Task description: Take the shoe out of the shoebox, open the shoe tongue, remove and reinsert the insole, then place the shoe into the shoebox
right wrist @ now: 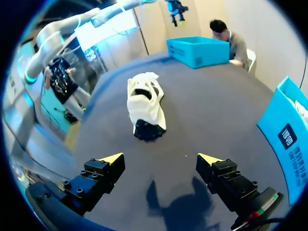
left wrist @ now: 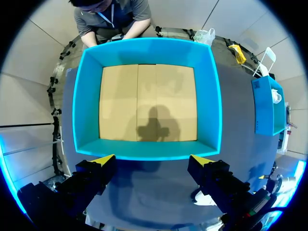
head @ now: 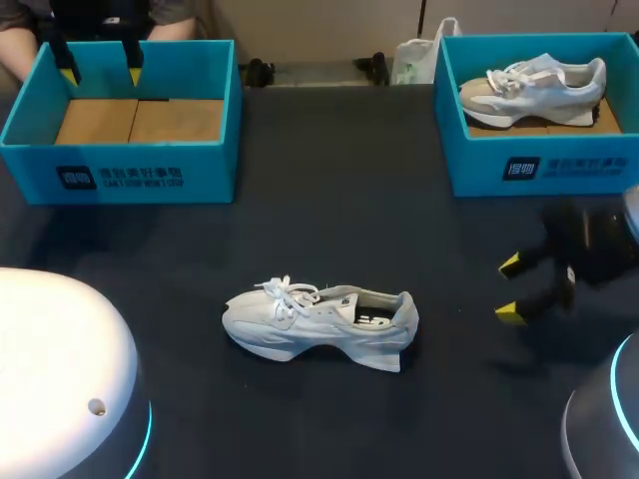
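Shoe (head: pixel 319 324) is sitting on its sole near the middle of the table (head: pixel 329 200), a bit toward the near edge and out of both boxes. Its long axis is running parallel to the near edge, with the toe pointing at the left edge and the heel at the right edge. In the right wrist view the shoe (right wrist: pixel 144 103) is showing its heel end-on, ahead of the fingers.

It's looking like a white sneaker: white laces lying loose over the tongue, thick wavy sole stepping up at the heel, dark lining showing in the opening, dark patch low on the heel.

Left gripper (head: pixel 102 72) is hanging over the left shoebox (head: pixel 120 175) at the far left corner, fingers spread wide and gripping nothing. From its wrist view the left gripper (left wrist: pixel 151 161) is looking down at the box's bare cardboard floor.

Right gripper (head: pixel 509 289) is hanging near the right edge, level with the shoe's heel but well apart from it. Its fingers are also wide and holding nothing (right wrist: pixel 161 159).

Right shoebox (head: pixel 539 165) at the far right corner is holding a second shoe (head: pixel 534 88), toe toward the left.
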You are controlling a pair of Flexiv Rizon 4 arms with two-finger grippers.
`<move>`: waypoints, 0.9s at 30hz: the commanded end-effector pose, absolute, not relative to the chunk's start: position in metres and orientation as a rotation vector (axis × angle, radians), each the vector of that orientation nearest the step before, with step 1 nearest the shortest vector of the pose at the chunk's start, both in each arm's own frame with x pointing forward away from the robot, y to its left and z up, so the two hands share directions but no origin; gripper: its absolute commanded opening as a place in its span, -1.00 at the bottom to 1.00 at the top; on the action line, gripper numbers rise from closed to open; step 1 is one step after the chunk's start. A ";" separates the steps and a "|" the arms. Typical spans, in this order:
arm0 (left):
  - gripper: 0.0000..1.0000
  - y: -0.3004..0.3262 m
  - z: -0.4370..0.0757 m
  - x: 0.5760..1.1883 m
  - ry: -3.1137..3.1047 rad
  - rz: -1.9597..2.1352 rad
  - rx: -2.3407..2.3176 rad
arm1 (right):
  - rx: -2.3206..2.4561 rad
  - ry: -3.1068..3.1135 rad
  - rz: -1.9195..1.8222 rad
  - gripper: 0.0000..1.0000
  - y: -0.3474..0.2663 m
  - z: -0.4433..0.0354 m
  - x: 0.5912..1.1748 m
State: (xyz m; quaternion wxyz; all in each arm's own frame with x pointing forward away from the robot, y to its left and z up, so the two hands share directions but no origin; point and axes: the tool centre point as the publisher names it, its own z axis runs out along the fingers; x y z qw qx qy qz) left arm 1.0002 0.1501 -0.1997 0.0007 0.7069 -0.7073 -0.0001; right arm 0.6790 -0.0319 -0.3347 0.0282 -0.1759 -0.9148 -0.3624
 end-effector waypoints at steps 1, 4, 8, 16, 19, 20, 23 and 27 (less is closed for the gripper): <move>1.00 0.150 -0.200 1.000 -2.221 -0.001 2.220 | -0.528 -2.795 -1.329 1.00 -0.032 -0.344 0.673; 1.00 0.150 -0.200 1.000 -2.221 -0.001 2.220 | -0.528 -2.795 -1.329 1.00 -0.032 -0.344 0.673; 1.00 0.150 -0.200 1.000 -2.221 -0.001 2.220 | -0.528 -2.795 -1.329 1.00 -0.032 -0.344 0.673; 1.00 0.150 -0.200 1.000 -2.221 -0.001 2.220 | -0.397 -2.773 -1.428 1.00 -0.043 -0.366 0.679; 1.00 0.150 -0.200 1.000 -2.221 -0.001 2.220 | -0.323 -2.713 -1.551 1.00 -0.048 -0.379 0.679; 1.00 0.150 -0.200 1.000 -2.221 -0.001 2.220 | -0.331 -2.711 -1.558 1.00 -0.050 -0.384 0.679; 1.00 0.150 -0.200 1.000 -2.221 -0.001 2.220 | -0.291 -2.683 -1.619 1.00 -0.048 -0.394 0.677; 1.00 0.150 -0.200 1.000 -2.221 -0.001 2.220 | -0.291 -2.683 -1.619 1.00 -0.048 -0.394 0.677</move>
